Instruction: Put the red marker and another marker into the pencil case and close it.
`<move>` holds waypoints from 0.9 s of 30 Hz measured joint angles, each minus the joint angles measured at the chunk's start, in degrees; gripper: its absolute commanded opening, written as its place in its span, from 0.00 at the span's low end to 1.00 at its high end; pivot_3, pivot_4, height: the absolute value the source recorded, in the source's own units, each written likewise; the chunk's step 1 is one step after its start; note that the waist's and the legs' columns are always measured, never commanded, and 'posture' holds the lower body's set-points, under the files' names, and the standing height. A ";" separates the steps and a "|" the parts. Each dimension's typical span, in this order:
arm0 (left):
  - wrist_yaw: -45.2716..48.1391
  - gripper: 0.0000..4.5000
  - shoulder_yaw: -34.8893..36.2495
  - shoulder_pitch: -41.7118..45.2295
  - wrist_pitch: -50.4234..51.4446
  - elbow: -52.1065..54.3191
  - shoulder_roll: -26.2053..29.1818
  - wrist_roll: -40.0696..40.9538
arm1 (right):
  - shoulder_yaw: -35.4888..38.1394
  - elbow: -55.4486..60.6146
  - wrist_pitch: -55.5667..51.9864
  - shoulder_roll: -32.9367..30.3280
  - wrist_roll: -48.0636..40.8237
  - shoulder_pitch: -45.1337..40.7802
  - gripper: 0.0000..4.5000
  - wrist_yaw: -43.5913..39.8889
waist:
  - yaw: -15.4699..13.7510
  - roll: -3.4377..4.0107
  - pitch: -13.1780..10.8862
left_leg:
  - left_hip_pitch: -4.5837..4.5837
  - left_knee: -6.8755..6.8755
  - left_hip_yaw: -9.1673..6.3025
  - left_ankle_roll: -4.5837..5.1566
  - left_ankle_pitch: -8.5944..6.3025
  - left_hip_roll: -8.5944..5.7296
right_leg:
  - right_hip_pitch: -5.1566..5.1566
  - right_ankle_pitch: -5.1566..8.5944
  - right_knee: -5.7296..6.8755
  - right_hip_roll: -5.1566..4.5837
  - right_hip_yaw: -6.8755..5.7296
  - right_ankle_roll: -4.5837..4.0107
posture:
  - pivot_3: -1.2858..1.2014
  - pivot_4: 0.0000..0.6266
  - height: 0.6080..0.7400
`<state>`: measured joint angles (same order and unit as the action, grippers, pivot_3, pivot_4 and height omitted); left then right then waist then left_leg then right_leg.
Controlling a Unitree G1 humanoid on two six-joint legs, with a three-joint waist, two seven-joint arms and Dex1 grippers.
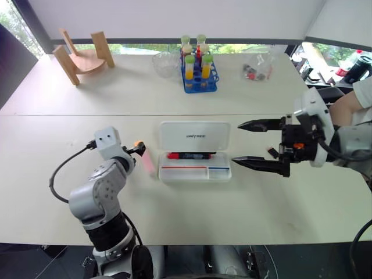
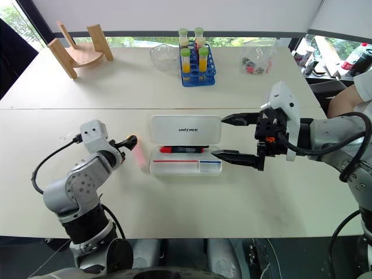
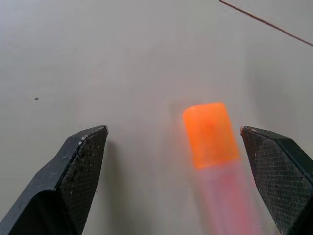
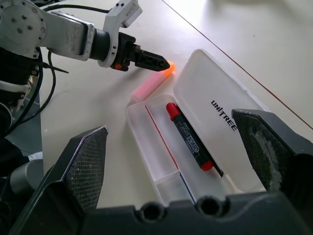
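Note:
The white pencil case (image 1: 174,135) lies open at mid-table, lid folded back. The red marker (image 1: 189,156), black with a red cap, rests inside its tray. The other marker (image 1: 149,161), a pink highlighter with an orange cap (image 3: 210,132), lies on the table just left of the case. My left gripper (image 1: 139,147) is open and low over that cap end, which sits between the two fingers (image 3: 83,166), closer to one and touching neither. To the right of the case my right gripper (image 1: 236,143) hovers wide open and empty.
A blue rack of tubes (image 1: 199,68), a glass bowl (image 1: 165,64), a clear bag (image 1: 256,70) and a wooden stand (image 1: 84,58) sit along the far side of the table. A person's arm (image 1: 349,104) shows at the right edge.

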<state>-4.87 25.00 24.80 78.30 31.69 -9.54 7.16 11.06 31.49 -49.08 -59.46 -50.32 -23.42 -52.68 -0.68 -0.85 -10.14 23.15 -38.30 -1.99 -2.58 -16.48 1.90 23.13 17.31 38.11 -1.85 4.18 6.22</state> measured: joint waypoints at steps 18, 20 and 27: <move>-2.73 0.48 -4.23 -1.18 3.79 -0.27 0.57 -0.03 | -1.31 -0.22 0.10 1.59 0.23 -0.63 1.00 1.22 | 0.05 0.07 0.05 | -0.07 0.03 0.03 0.00 0.00 -0.01 | -0.03 0.00 0.00 0.00 0.03 0.00 | 0.52 0.24 1.00; -1.64 0.27 -5.23 -1.85 3.70 -0.37 0.91 0.78 | -1.32 -0.22 0.44 1.95 0.47 -0.64 1.00 1.48 | 0.06 0.06 0.07 | -0.10 0.03 0.04 0.00 0.00 -0.01 | -0.07 0.00 0.00 0.00 0.04 0.00 | 0.52 0.24 1.00; 1.97 0.18 -7.09 -3.69 3.47 -1.50 7.32 2.10 | -1.36 -0.23 1.21 2.23 0.76 -0.70 1.00 2.07 | 1.06 0.16 0.15 | -0.87 0.24 0.07 0.02 -0.02 0.00 | -0.74 0.03 -0.14 0.04 0.10 -0.03 | 0.52 0.24 1.00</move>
<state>-2.90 17.91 21.11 81.78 30.18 -2.22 9.26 9.71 31.26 -47.87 -57.24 -49.56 -24.12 -50.61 0.38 -0.69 -9.99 22.28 -38.06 -1.92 -2.56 -16.50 1.91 22.39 17.34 37.96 -1.81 4.28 6.19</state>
